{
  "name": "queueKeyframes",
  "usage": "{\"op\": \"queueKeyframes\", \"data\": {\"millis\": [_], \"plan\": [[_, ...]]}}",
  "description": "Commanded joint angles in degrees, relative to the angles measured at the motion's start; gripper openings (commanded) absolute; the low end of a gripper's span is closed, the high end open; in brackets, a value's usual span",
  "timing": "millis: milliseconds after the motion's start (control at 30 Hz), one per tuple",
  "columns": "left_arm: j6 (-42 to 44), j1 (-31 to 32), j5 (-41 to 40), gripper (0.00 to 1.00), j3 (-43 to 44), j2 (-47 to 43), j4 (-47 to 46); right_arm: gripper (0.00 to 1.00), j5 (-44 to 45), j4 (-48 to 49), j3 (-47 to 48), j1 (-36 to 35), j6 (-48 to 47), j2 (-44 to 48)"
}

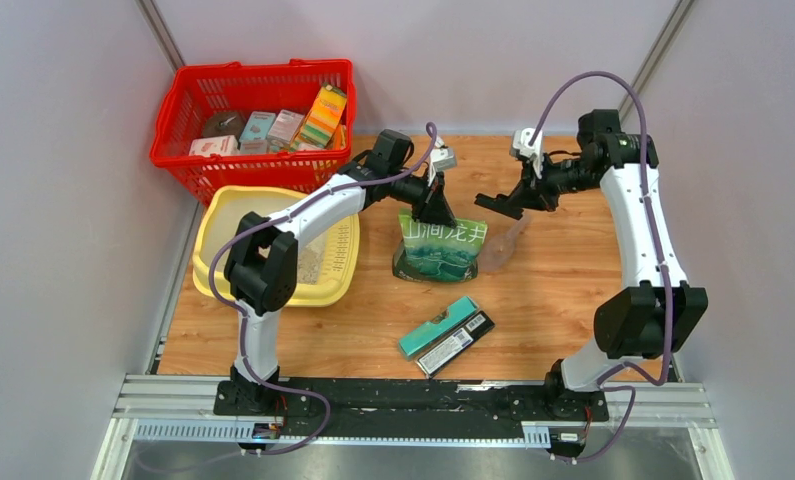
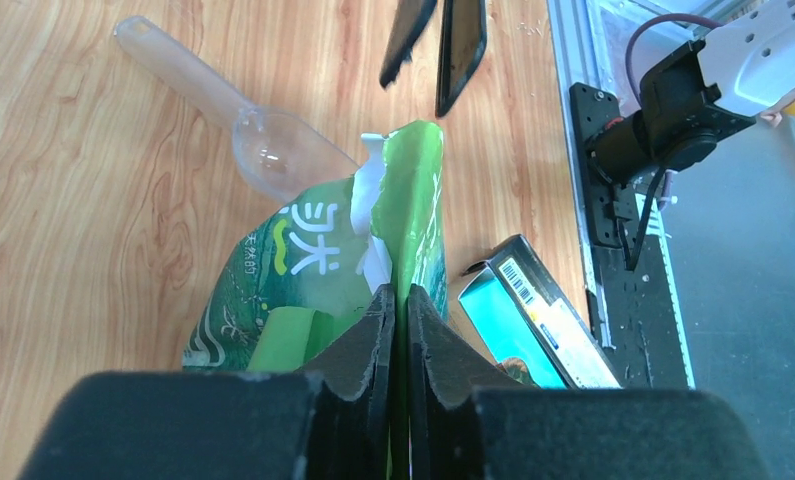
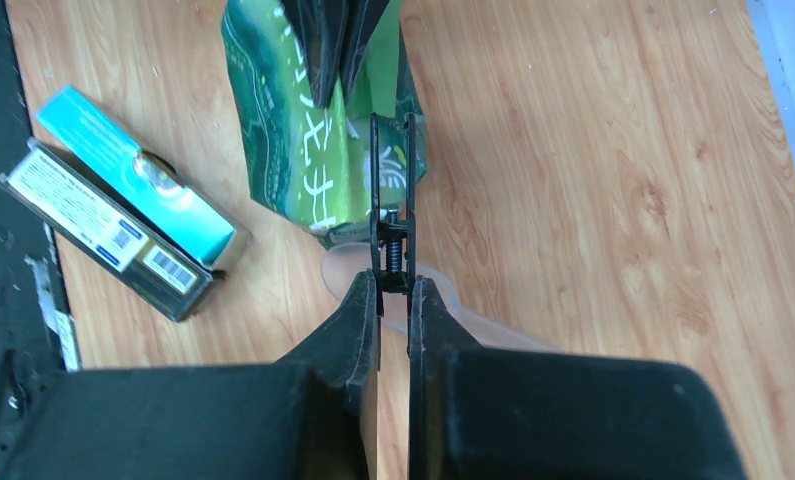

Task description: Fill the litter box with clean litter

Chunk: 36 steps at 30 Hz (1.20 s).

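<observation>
Clean litter [image 1: 310,262] shows as a thin patch in the litter box [image 1: 341,255] at the left. The rest, I judge, sits heavy and shifting in the soft green bag [image 1: 440,250] just right. My left gripper [image 2: 394,292] pinches the bag's floppy top edge — I'd want a lower hold for tipping. The right gripper [image 3: 393,282] clamps a black clip [image 3: 395,255].

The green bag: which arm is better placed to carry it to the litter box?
Left, probably: the left gripper is shut on the green bag, and the litter box lies beside that arm. The right gripper holds a black clip.
</observation>
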<state>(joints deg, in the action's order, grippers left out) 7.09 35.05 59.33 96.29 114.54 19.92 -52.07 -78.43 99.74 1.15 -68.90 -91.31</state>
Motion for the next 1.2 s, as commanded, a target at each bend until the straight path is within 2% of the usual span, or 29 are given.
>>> {"op": "queueKeyframes", "data": {"millis": [0, 267, 1000, 1067, 1100, 1133, 1167], "plan": [[2.5, 0.6, -0.2, 0.1, 0.6, -1.1, 1.5, 0.0, 5.2, -16.8, -1.7, -0.9, -8.1, 2.9], [1.3, 0.8, -1.1, 0.0, -1.3, -2.6, -0.7, 0.0, 7.8, -16.9, -4.1, -4.2, -10.6, 3.9], [1.4, 1.4, -2.6, 0.0, -1.5, -3.8, -2.3, 0.0, 8.7, -16.9, -8.4, -6.0, -8.4, 3.7], [1.8, 1.4, -2.4, 0.07, -1.5, -4.0, -2.0, 0.0, 8.9, -17.0, -8.4, -6.9, -8.2, 3.2], [2.2, 1.4, -2.3, 0.12, -1.5, -4.1, -1.1, 0.0, 8.9, -16.9, -8.3, -7.2, -8.3, 2.9], [3.2, 1.4, -2.2, 0.22, -1.4, -4.4, -0.7, 0.0, 8.9, -16.8, -7.9, -7.6, -8.2, 2.7], [4.1, 1.3, -2.4, 0.26, -1.4, -4.8, 0.0, 0.0, 9.2, -16.8, -7.5, -8.3, -8.0, 2.5]]}}
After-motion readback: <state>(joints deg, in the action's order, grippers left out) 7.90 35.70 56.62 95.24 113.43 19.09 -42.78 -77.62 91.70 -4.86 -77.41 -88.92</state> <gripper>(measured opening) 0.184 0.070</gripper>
